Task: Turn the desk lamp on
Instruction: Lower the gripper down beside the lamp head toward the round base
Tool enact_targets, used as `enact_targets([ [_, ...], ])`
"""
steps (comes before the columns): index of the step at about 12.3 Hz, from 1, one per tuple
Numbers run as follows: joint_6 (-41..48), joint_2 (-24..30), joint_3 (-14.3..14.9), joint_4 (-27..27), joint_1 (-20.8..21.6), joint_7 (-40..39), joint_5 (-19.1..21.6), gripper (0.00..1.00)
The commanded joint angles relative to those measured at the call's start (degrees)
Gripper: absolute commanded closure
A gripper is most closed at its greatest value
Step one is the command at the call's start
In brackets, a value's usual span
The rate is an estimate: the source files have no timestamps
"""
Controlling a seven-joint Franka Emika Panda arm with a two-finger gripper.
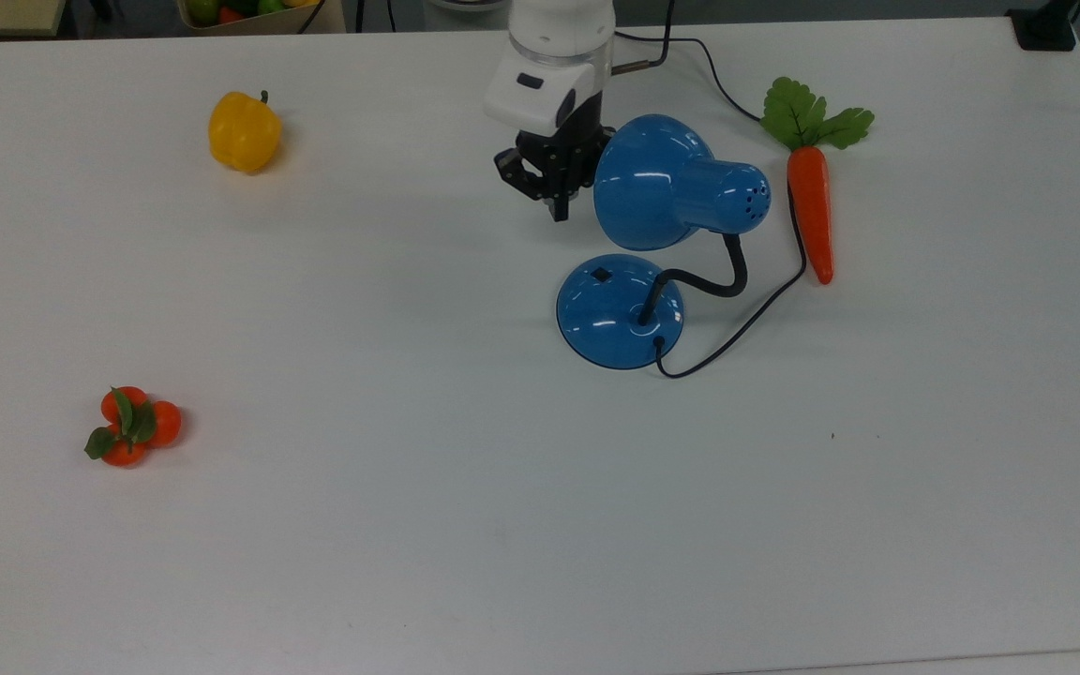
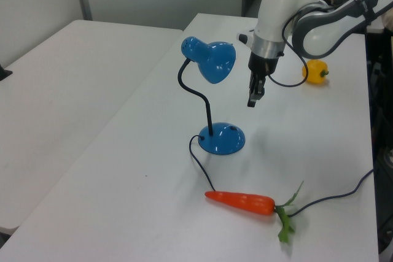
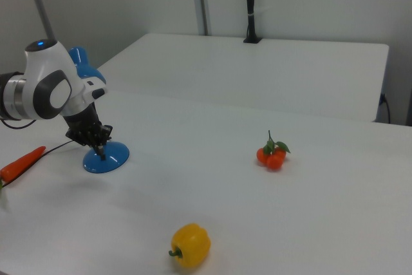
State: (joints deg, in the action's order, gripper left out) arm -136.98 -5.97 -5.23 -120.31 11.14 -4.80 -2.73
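The tool (image 1: 559, 211) hangs in the air just beside the lamp's shade, on the top view's left of it, and it points down at the counter (image 1: 409, 469). Its two fingers look pressed together with nothing between them. In the left view the tool (image 2: 252, 101) is above the counter, at the left view's right of the shade and higher than the base.

No writing or brand can be read on any thing.

The desk lamp (image 1: 652, 234) is glossy blue, with a dome shade (image 1: 652, 183), a round domed base (image 1: 610, 314) and a thin black bent neck (image 1: 709, 281) between them. A small black switch (image 1: 601, 275) sits on the base, on the side nearer the tool. A black cord (image 1: 737, 333) leaves the base and runs away over the counter past a carrot (image 1: 810, 211).

The lamp stands upright near the middle of the counter. In the top view the shade's long axis is almost horizontal, and its wide mouth faces the top view's left, toward the tool.

A yellow pepper (image 1: 243, 131) and a bunch of small tomatoes (image 1: 130, 427) lie well apart from the lamp.
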Motion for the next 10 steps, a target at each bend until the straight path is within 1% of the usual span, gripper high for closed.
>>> enact_targets([
  [1, -5.66, -2.11, 0.49, -0.81, 1.95, -2.14, 0.97, 1.00],
  [3, -7.76, -3.34, 0.13, -0.81, 2.66, -3.11, 0.97, 1.00],
  [8, -14.53, -6.68, -0.30, -0.46, 2.66, -3.20, 0.97, 1.00],
  [10, -15.07, -6.95, -0.30, -0.37, 2.66, -3.20, 0.97, 1.00],
])
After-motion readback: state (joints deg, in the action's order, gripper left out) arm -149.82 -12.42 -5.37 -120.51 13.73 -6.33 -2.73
